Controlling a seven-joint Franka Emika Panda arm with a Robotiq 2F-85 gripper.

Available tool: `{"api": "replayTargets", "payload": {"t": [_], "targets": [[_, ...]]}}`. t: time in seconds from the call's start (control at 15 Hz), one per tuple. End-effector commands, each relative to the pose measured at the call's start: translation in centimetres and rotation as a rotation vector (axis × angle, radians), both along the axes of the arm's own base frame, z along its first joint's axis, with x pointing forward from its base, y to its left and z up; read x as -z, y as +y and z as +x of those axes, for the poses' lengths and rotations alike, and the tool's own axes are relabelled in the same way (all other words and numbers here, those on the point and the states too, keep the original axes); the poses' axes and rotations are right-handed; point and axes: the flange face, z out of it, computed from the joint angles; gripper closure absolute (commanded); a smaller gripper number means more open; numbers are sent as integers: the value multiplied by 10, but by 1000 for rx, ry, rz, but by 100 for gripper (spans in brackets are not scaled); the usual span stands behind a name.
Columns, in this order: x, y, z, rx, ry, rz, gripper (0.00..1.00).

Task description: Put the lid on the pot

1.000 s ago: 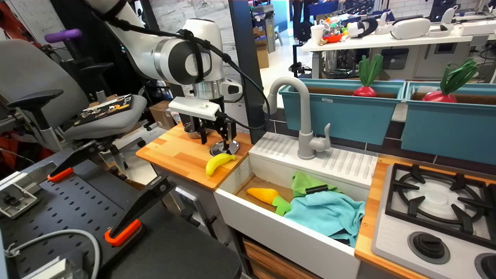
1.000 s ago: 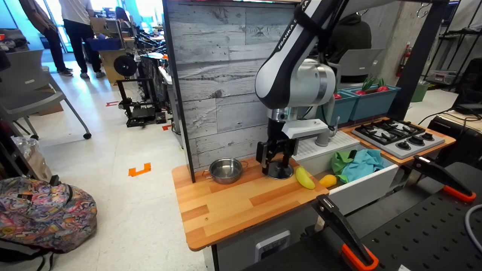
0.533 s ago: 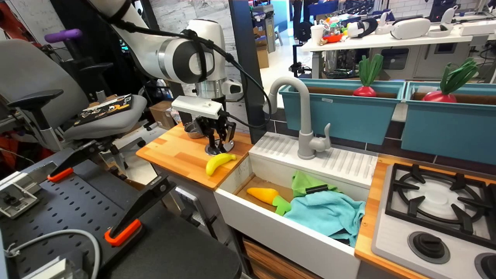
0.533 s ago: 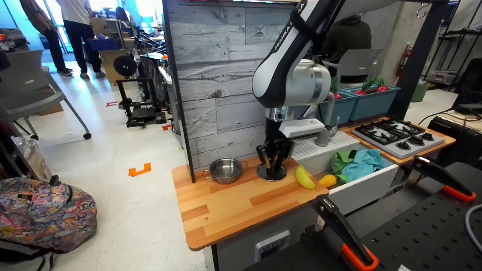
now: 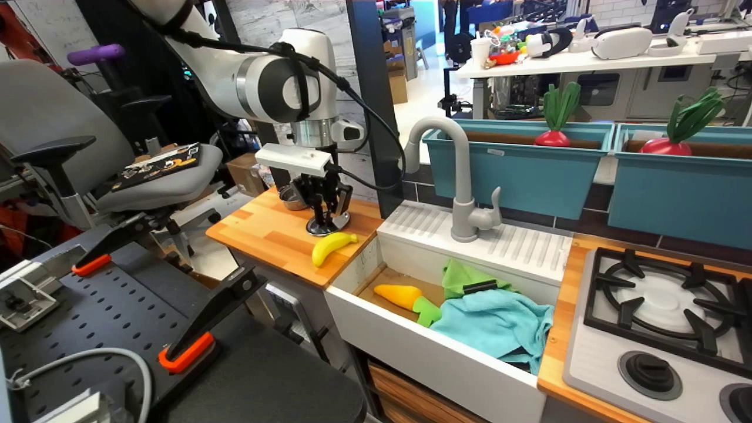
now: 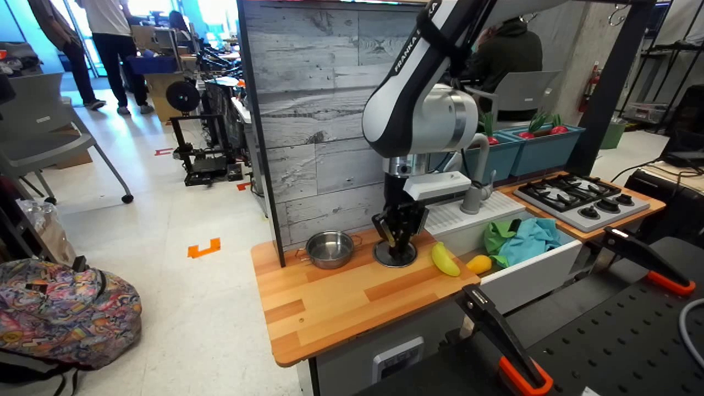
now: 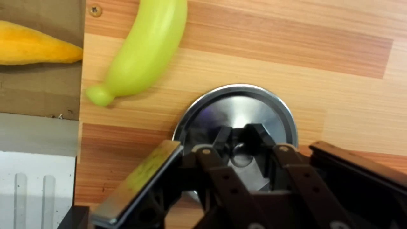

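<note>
The grey metal lid (image 7: 237, 109) lies flat at the wooden counter, round knob upward; whether it touches the wood I cannot tell. My gripper (image 7: 241, 138) reaches down over it, its dark fingers drawn in on both sides of the knob and shut on it. In both exterior views the fingertips end at the lid's centre. The pot (image 6: 330, 252), small, shiny and with wire handles, stands uncovered on the same counter, close to the plank wall and apart from the lid. In an exterior view the pot (image 5: 289, 200) is partly behind the gripper. The wrist view does not include it.
A yellow banana (image 7: 148, 52) lies beside the lid near the counter's sink-side edge. The white sink basin (image 5: 435, 352) holds a yellow-orange toy vegetable (image 5: 399, 296) and green and blue cloths (image 5: 493, 323). A grey faucet (image 5: 463, 176) rises behind the basin. The plank wall (image 6: 330, 121) bounds the counter.
The fingers have closed from wide apart onto the knob. Gripper and lid have shifted slightly together, away from the sink and a little toward the pot's side. Pot and banana have stayed put.
</note>
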Motion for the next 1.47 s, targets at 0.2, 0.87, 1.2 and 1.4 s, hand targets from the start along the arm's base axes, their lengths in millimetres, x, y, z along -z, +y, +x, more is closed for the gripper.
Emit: {"api": "replayTargets", "payload": {"t": [0.2, 0.87, 1.2, 1.4], "targets": [[-43, 49, -6, -45, -45, -99, 94], [-90, 93, -2, -106, -75, -151, 94], [-83, 80, -1, -96, -58, -149, 94], [-73, 68, -2, -80, -44, -151, 94]]}}
